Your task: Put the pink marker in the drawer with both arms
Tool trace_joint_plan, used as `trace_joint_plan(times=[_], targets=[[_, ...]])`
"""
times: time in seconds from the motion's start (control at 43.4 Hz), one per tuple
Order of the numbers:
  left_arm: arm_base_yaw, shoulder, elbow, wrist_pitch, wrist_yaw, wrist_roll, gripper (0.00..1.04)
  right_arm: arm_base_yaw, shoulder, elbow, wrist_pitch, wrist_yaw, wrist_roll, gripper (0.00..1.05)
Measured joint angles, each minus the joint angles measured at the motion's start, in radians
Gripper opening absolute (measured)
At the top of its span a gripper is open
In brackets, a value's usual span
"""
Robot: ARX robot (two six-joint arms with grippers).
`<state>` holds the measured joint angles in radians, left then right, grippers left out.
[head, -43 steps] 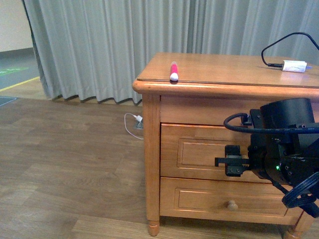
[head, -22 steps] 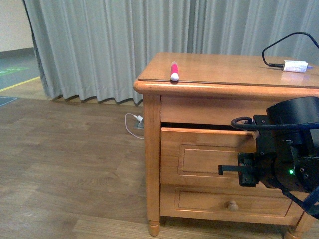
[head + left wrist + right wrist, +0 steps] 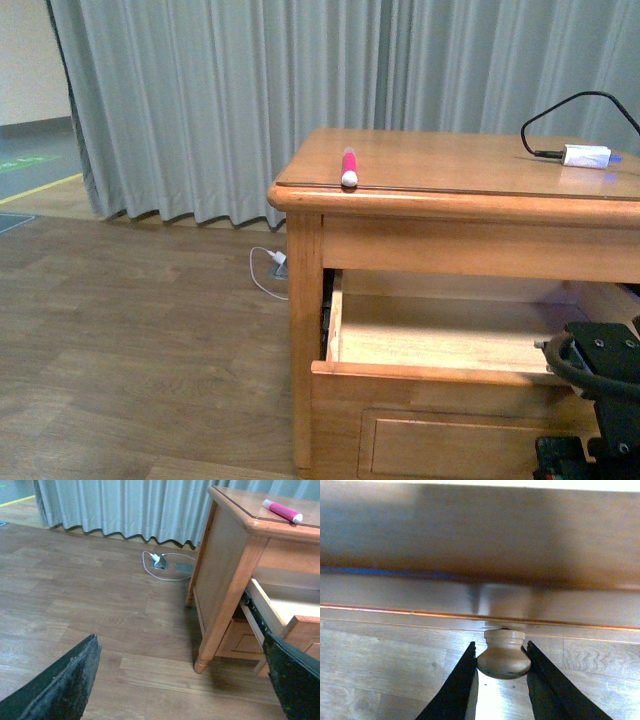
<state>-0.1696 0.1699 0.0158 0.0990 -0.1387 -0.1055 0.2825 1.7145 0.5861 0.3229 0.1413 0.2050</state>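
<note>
The pink marker (image 3: 349, 166) lies on the cabinet top near its front left corner, white cap toward me; the left wrist view also shows the marker (image 3: 282, 511). Below it the upper drawer (image 3: 430, 372) stands pulled out, its pale wood interior bare. My right gripper (image 3: 500, 648) is shut on the drawer's round wooden knob (image 3: 503, 659), one finger on each side. Only the right arm's black module (image 3: 600, 385) shows at the lower right of the front view. My left gripper (image 3: 180, 640) hangs open over the floor, left of the cabinet, holding nothing.
A small white box with a black cable (image 3: 585, 155) sits at the back right of the cabinet top. Grey curtains (image 3: 200, 100) hang behind. A white plug and cable (image 3: 275, 262) lie on the wooden floor near the cabinet's left side. The cabinet leg (image 3: 201, 664) stands near the left gripper.
The upper drawer went from shut to pulled wide open. The right arm drew back toward the camera with the knob and dropped mostly out of the front view.
</note>
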Motion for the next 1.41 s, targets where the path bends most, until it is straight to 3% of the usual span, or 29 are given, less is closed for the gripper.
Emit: trace_joint_plan(times=[0.069,0.23,0.392,0.461,0.53,0.691,1.106,1.244,1.405], targets=[[0.000,0.000,0.000,0.000,0.000,0.000,0.99,0.007,-0.031,-0.030,-0.006,-0.002,0.008,0.25],[0.000,0.000,0.000,0.000,0.000,0.000,0.99,0.010,-0.203,-0.053,-0.061,-0.001,0.017,0.55],[0.000,0.000,0.000,0.000,0.000,0.000,0.99,-0.039,-0.497,-0.067,-0.288,-0.070,-0.004,0.89],[0.000,0.000,0.000,0.000,0.000,0.000,0.99,-0.073,-0.616,-0.065,-0.389,-0.111,-0.016,0.98],[0.000,0.000,0.000,0.000,0.000,0.000,0.99,-0.121,-0.756,-0.051,-0.514,-0.156,-0.048,0.96],[0.000,0.000,0.000,0.000,0.000,0.000,0.99,-0.174,-0.916,-0.023,-0.638,-0.202,-0.093,0.96],[-0.007,-0.001,-0.008,0.038,-0.014,-0.011,0.99,-0.193,-0.979,-0.023,-0.644,-0.207,-0.077,0.96],[-0.111,0.073,0.009,0.027,-0.123,-0.027,0.99,-0.193,-0.979,-0.023,-0.644,-0.207,-0.077,0.96],[-0.193,0.282,0.120,0.110,-0.075,-0.027,0.99,-0.193,-0.978,-0.023,-0.644,-0.207,-0.077,0.96]])
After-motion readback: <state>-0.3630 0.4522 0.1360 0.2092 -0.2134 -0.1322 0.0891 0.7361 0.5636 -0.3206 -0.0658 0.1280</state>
